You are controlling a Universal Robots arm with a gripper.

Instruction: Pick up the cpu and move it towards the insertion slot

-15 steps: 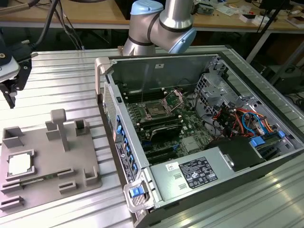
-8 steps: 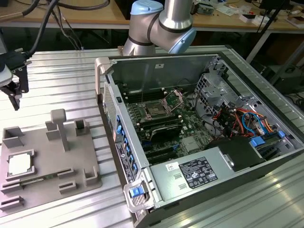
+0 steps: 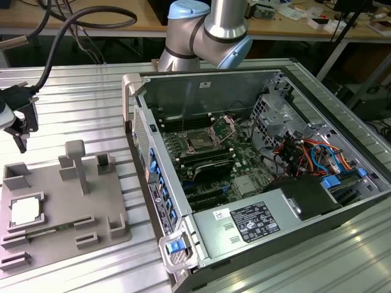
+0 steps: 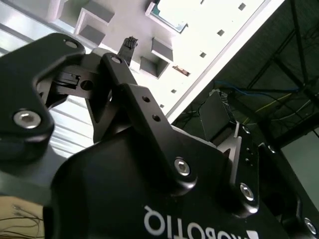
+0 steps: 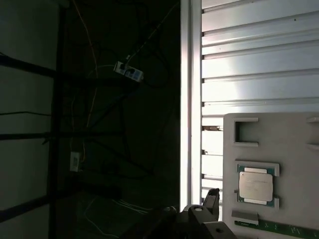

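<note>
The hand [image 3: 23, 135], seemingly wide and empty, hovers off the tray's [image 3: 116, 227] edge, cpu [image 3: 25, 210] apart.

Exterior view high over table [image 3: 73, 85]; both wrist views on tray [image 5: 299, 144], cpu [image 5: 255, 185].

cpu [image 3: 25, 211] in tray [image 3: 61, 201] at the exterior view's left, insertion slot [image 3: 200, 141] in computer case [image 3: 201, 85] beside it

The cpu [image 5: 255, 185] has a pale metal top; the tray [image 3: 116, 207] is matt grey plastic; the table [image 3: 79, 110] ribbed metal.
</note>
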